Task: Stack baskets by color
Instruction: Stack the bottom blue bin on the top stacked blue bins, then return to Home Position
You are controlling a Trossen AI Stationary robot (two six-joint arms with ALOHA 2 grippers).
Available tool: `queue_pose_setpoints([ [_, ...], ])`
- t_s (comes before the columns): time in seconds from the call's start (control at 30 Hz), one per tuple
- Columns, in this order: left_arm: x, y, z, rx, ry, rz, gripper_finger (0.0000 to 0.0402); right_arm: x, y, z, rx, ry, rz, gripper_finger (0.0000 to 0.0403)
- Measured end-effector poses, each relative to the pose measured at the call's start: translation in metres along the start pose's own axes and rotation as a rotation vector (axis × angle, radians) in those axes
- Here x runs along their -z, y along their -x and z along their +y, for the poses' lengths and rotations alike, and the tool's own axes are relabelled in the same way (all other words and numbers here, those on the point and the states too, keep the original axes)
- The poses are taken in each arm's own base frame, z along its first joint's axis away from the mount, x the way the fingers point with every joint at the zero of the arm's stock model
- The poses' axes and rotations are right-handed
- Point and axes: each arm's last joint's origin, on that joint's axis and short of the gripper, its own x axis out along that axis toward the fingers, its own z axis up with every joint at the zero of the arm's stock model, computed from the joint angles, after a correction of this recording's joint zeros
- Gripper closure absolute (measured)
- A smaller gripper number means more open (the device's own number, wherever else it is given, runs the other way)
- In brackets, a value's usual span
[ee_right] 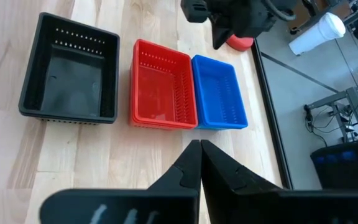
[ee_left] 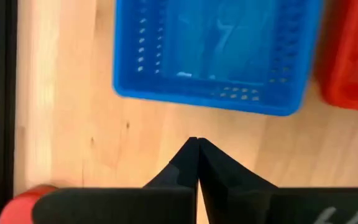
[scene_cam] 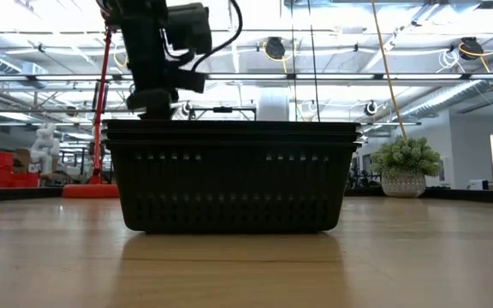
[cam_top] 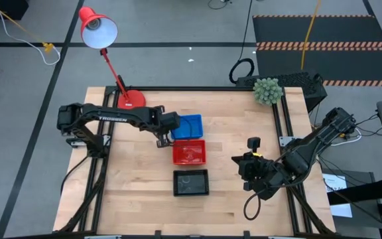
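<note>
Three basket stacks (cam_top: pixel 190 154) sit in a line at mid-table (cam_top: pixel 131 192), the middle one touching the far one; a lamp (cam_top: pixel 130 98) stands at the far edge.

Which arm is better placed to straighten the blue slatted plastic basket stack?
Probably the left: its shut gripper hangs right beside the blue slatted plastic basket stack, while the right gripper, also shut, sits farther off.

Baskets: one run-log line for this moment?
blue stack, red stack, black stack: in a row | left gripper: shut, empty, beside blue | right gripper: shut, empty, clear
</note>
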Motion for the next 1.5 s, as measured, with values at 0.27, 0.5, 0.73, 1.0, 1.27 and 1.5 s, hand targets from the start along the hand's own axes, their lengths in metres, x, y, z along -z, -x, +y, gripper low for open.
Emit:
queue_pose_setpoints([
  [0.27,0.008,-0.028,0.016,0.052,0.035,-0.065,0.0389,0.000,0.000,0.000,0.001,0.000,0.000,0.0403],
  [0.5,0.007,-0.031,0.026,0.038,0.077,-0.085,0.0390,0.000,0.000,0.000,0.003,0.000,-0.001,0.0403],
  [0.73,0.003,-0.030,0.025,0.033,0.076,-0.126,0.0397,0.000,0.000,0.000,0.003,0.000,-0.001,0.0403],
  [1.0,0.000,-0.030,0.026,0.023,0.075,-0.160,0.0387,0.000,0.000,0.000,0.003,0.000,-0.001,0.0403],
  [1.27,0.007,0.001,0.029,0.020,0.076,-0.201,0.0393,0.000,0.000,0.000,0.003,0.000,-0.001,0.0403],
  [1.5,0.013,0.066,0.011,0.046,0.069,-0.465,0.0396,-0.001,0.007,-0.007,-0.014,-0.058,-0.060,0.0403],
])
